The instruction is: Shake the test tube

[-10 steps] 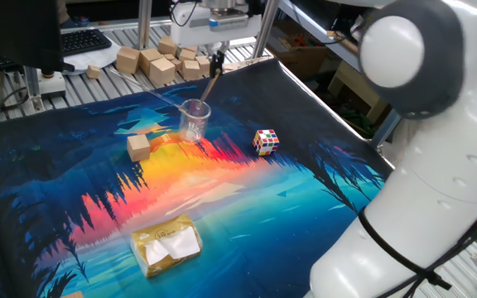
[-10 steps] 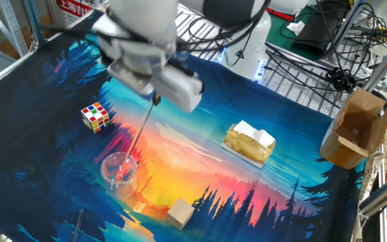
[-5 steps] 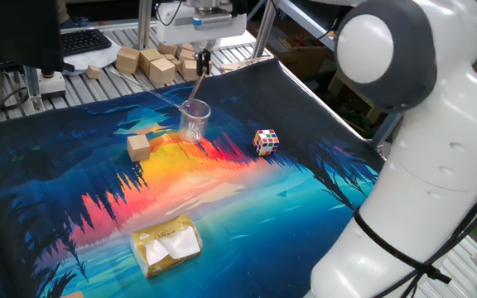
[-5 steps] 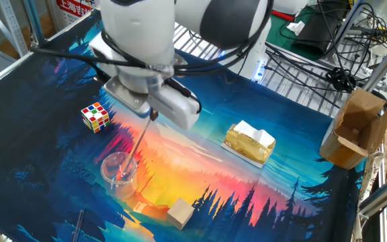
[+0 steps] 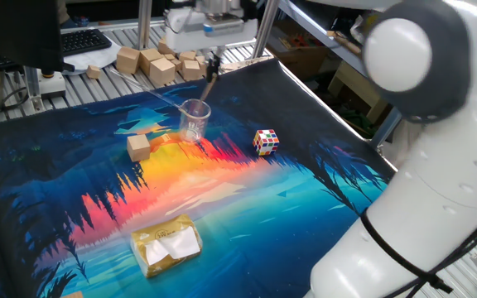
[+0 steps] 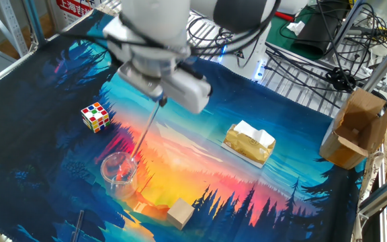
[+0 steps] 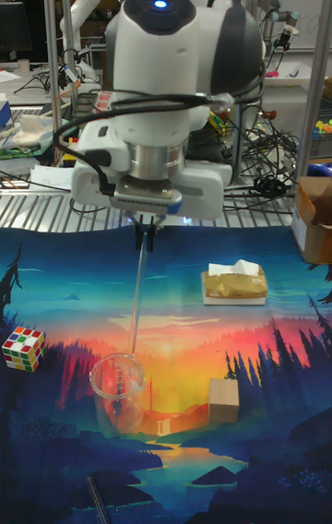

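Observation:
The test tube (image 5: 206, 89) is a thin see-through rod held by its top end in my gripper (image 5: 214, 61), which is shut on it. It slants down, and its lower end sits inside the clear glass beaker (image 5: 194, 118) on the mat. From the opposite side the gripper (image 6: 161, 100) hangs above the mat, and the test tube (image 6: 146, 131) leans down-left into the beaker (image 6: 119, 169). In the tall view the gripper (image 7: 144, 234) holds the test tube (image 7: 136, 303) nearly upright over the beaker (image 7: 118, 388).
A Rubik's cube (image 6: 95, 116), a wooden block (image 6: 180, 212) and a yellow tissue pack (image 6: 249, 142) lie on the mat. Several wooden blocks (image 5: 160, 63) sit behind the mat. A cardboard box (image 6: 353, 128) stands at the right. A thin dark rod (image 6: 78, 225) lies near the beaker.
The gripper swung left half a second ago and has swung back right, tilting the tube's top with it. The tube's lower end stays in the beaker.

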`<control>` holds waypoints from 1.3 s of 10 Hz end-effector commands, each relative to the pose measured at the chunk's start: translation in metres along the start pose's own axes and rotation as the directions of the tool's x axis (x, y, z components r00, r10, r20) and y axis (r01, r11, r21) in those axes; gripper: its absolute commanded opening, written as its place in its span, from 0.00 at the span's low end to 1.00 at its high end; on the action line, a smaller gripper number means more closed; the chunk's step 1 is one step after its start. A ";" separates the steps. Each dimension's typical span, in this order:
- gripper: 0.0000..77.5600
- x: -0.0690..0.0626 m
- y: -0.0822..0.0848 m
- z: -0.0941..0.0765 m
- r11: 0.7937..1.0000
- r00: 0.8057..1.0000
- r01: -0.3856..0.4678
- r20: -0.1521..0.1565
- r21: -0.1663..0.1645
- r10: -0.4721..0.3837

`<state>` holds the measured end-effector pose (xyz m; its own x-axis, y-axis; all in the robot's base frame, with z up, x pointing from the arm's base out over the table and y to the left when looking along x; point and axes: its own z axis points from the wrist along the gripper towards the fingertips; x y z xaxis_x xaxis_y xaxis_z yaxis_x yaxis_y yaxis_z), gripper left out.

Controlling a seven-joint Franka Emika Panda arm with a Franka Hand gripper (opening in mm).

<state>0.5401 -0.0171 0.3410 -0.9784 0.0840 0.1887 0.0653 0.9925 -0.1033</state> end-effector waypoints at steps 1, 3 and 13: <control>0.01 -0.013 -0.020 0.004 0.999 0.998 0.035 0.055 0.006 -0.035; 0.01 -0.021 -0.014 0.006 1.000 0.998 0.027 0.054 0.006 -0.028; 0.01 -0.021 -0.012 0.008 0.999 0.999 0.031 0.017 -0.012 -0.031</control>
<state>0.5569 -0.0310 0.3300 -0.9833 0.0571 0.1730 0.0422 0.9952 -0.0886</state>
